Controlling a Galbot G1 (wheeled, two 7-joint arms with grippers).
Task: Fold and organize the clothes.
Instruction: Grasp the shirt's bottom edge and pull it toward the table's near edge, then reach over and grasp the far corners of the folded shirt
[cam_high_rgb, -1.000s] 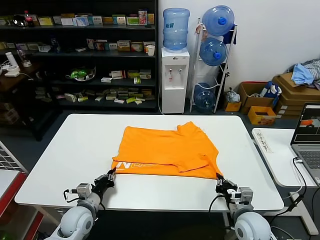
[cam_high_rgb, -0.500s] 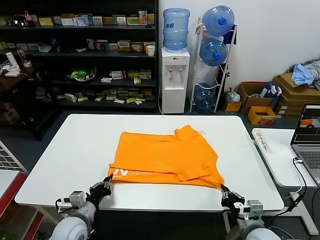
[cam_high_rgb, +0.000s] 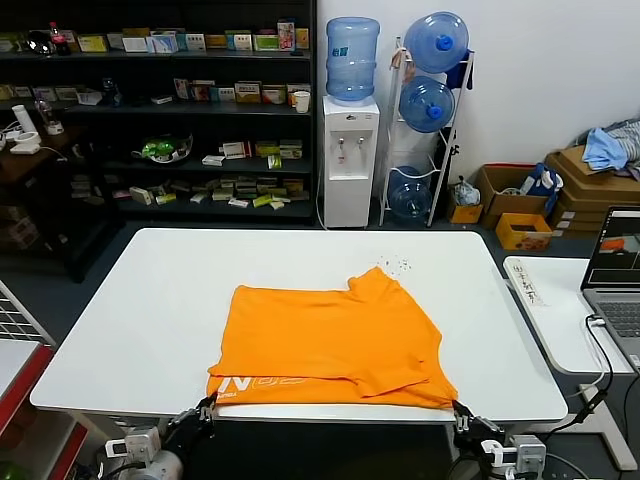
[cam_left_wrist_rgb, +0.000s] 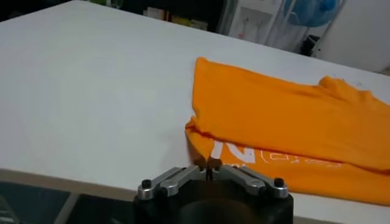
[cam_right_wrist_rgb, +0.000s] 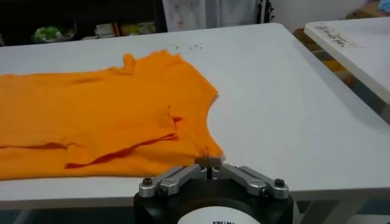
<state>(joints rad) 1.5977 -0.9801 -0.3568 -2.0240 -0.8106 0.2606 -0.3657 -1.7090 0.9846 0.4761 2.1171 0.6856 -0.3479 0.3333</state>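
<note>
A: Starting left — where is the left pincer (cam_high_rgb: 207, 404)?

B: At the near edge of the desk (cam_high_rgb: 120, 330), just off the near-left corner of the orange T-shirt (cam_high_rgb: 330, 335). In the left wrist view its tips (cam_left_wrist_rgb: 209, 163) are pressed together on that corner, pinching the cloth beside the white lettering (cam_high_rgb: 258, 382).

A: And the shirt itself?

B: It lies folded across the middle of the desk, nearer the near edge than the far one. The lettered strip runs along its near hem, and a folded flap lies on top towards the right. Its far-right corner pokes up towards some small dark specks (cam_high_rgb: 398, 265) on the white surface.

A: The right side?

B: The right pincer (cam_high_rgb: 457, 407) sits at the shirt's near-right corner, also at the desk's near edge. The right wrist view shows it (cam_right_wrist_rgb: 209, 162) closed on the hem there — fingers meeting over a small tuck of orange fabric.

A: Anything beyond the shirt?

B: A laptop (cam_high_rgb: 612, 275) on a side table, well right of it.
</note>
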